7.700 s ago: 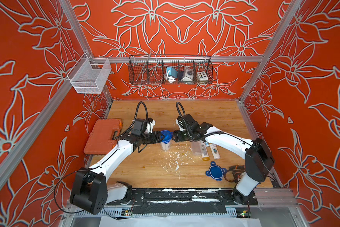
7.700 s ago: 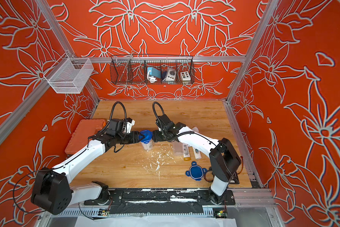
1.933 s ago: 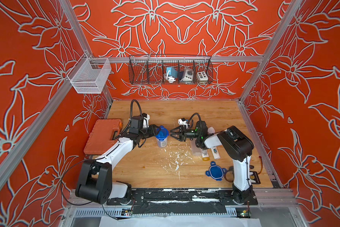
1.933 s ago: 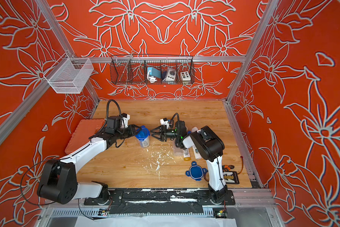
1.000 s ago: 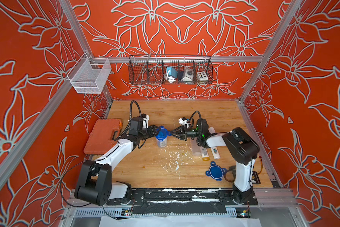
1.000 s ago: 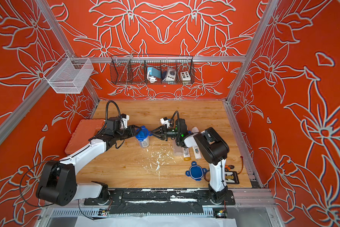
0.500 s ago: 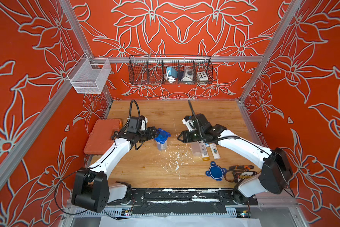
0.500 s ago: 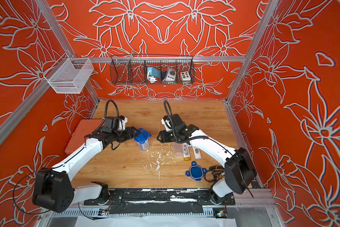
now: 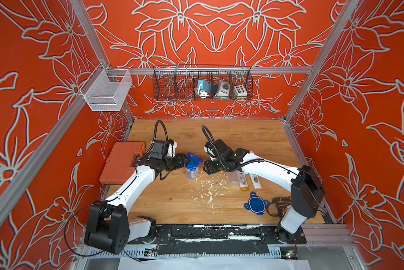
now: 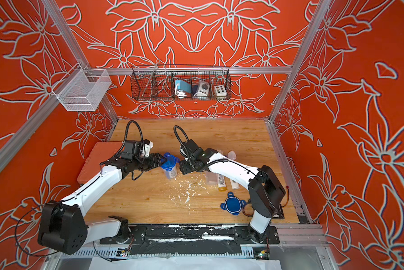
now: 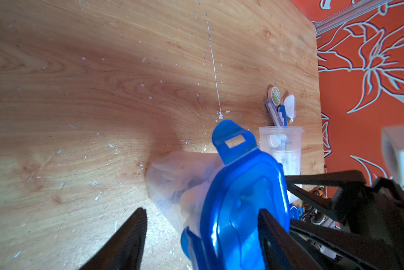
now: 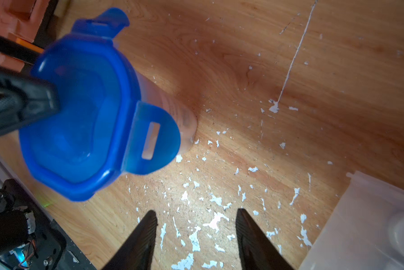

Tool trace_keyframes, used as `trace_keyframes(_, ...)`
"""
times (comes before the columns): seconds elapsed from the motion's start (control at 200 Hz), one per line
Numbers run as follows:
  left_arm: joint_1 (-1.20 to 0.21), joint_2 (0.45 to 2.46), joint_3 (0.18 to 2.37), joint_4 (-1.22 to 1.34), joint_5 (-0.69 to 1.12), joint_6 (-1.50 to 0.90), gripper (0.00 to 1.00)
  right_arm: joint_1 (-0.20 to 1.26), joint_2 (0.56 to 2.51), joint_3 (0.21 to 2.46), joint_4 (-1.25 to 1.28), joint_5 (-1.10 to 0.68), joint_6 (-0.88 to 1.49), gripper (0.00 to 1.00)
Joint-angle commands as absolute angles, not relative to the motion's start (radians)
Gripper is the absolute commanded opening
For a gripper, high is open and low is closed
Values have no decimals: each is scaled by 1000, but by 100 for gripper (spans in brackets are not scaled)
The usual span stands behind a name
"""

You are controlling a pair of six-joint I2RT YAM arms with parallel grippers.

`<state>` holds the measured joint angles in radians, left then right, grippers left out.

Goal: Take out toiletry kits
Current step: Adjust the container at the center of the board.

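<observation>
Left wrist view: left gripper wide, straddling upright clear plastic tub with blue clip lid; toiletry kit dimly inside; right gripper wide, empty, beside tub

A wooden bench carries a shut orange tool case at its left edge. Near the middle a clear tub stands upright with a blue clip lid on top, the lid's tabs sticking outward. A second clear tub lies on its side toward the right edge, lidless, its mouth toward the back edge. A loose blue lid lies flat near the front edge, toward the right front corner, beside a black-and-orange item with wires. White flecks dot the wood in front of the tubs. A black wire basket hangs on the back wall, a white mesh basket on the left wall.
</observation>
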<state>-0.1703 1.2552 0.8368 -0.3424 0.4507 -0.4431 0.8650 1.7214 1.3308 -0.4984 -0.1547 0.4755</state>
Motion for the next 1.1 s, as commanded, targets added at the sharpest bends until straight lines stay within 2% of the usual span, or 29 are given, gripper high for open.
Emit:
trace_keyframes(0.0,-173,1237,805,-363,456,-417,69,872,1743,1378,-472,-127,491,57)
trace_keyframes(0.415,-179,1212,770,-368,471,-420,67,851,1826,1498,-530,-53,490,58)
trace_keyframes(0.746,-245,1207,737,-335,474,-465,65,822,1907,1638,-601,-42,466,57)
trace_keyframes(1.096,-254,1232,735,-260,484,-536,69,821,1964,1729,-613,-120,455,57)
